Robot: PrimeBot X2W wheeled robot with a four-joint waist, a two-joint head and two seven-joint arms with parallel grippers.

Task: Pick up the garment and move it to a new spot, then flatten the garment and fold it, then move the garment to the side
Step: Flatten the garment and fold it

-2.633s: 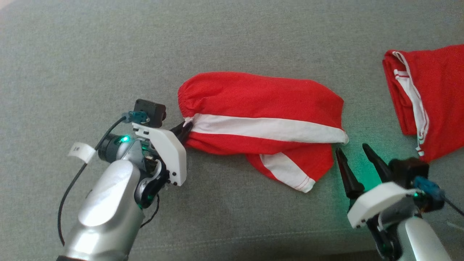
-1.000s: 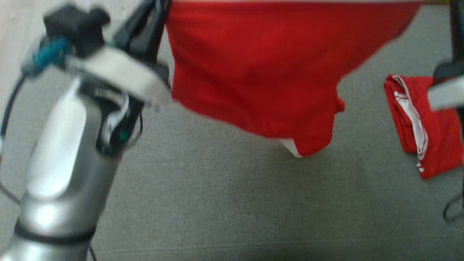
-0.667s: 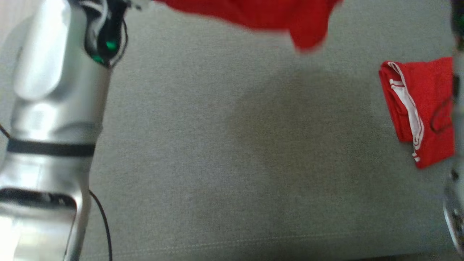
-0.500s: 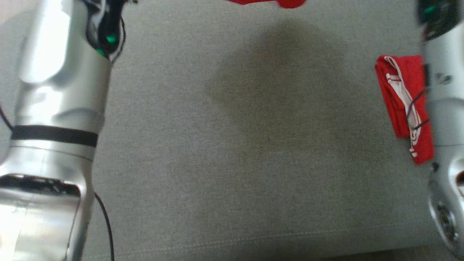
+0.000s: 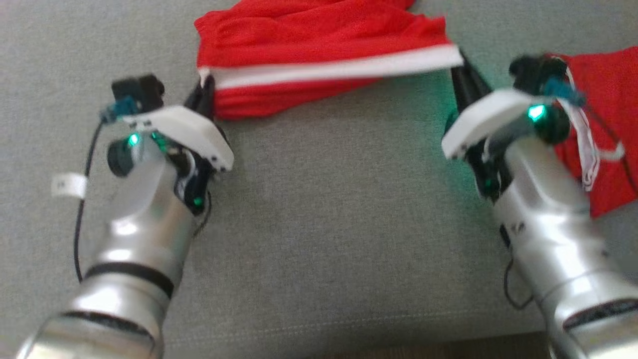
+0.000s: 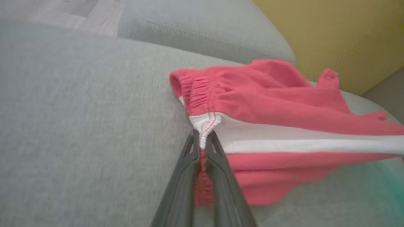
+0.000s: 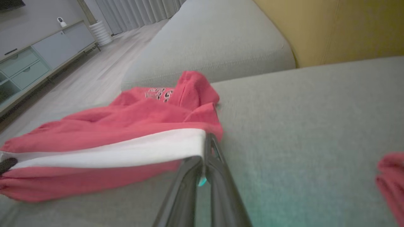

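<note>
The red garment lies at the far side of the grey sofa cushion, with its long axis going from left to right. The elastic waistband points to the robot's left and the leg hem points to the right. The left tool is closed on the waistband at the white stripe. The right tool is closed on the other end of this stripe, which is stretched straight between them. Another red garment lies just beside the right arm.
</note>
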